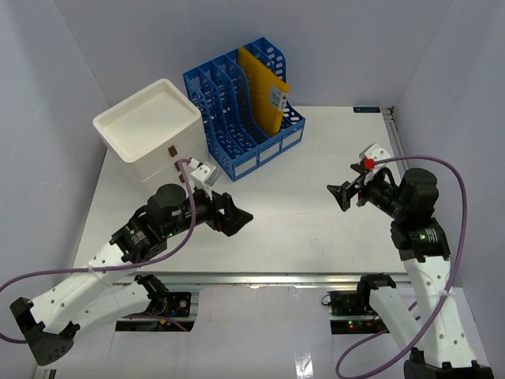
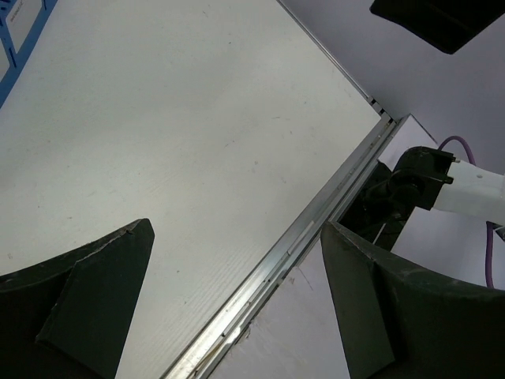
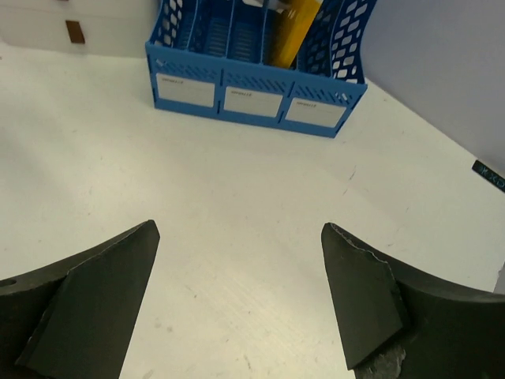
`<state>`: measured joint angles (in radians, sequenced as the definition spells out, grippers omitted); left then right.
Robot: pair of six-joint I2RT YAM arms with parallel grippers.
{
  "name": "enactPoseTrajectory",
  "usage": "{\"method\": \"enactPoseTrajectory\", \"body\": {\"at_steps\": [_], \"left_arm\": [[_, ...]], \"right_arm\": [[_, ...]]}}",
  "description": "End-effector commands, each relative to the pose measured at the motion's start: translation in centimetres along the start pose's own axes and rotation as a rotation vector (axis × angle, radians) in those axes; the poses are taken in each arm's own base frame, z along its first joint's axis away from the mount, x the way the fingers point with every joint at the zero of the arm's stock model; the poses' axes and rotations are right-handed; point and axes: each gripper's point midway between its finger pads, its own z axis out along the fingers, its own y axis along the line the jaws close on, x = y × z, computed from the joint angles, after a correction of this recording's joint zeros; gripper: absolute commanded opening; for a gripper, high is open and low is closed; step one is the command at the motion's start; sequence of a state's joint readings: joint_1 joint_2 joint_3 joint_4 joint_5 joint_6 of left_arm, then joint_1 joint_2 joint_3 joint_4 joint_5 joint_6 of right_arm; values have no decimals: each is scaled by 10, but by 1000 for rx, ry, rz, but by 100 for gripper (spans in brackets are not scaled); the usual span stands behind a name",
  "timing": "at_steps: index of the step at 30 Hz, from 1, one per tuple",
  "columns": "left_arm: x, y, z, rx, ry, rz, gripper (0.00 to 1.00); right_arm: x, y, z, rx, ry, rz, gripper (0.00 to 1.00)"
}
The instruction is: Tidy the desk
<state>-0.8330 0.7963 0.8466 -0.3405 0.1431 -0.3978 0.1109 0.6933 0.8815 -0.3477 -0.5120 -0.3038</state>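
Observation:
The desk is a flat white-grey tabletop with metal rails and a small black label at its far right corner. My left gripper hovers over its left-centre, open, with nothing between its fingers. In the left wrist view that gripper looks down on the desk and its near metal rail. Over the right side, my right gripper is open and empty, facing left. From the right wrist, that gripper frames bare desk surface.
A blue file rack stands at the back centre holding a yellow envelope; it also shows ahead of the right gripper as the rack. A white drawer box sits at the back left. Grey walls enclose three sides.

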Motion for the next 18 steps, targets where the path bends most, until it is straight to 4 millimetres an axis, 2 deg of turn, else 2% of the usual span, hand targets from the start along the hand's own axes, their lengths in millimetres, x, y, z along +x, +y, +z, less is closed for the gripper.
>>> {"method": "enactPoseTrajectory", "body": {"at_steps": [1,5,10,18], "left_arm": [[-5,-5,-10,34,-29,61,98],[0,-3,-17,39,-53,58,98],[0,-2,-32,33,-104,60,98],[20,9,-37,10,-100,47,98]], "right_arm": [[39,14,-20,14,160,104,90],[69,-1,-27,153,247,165,90],[92,-12,-27,252,294,221,90],[102,-17,-23,326,240,293,90]]}}
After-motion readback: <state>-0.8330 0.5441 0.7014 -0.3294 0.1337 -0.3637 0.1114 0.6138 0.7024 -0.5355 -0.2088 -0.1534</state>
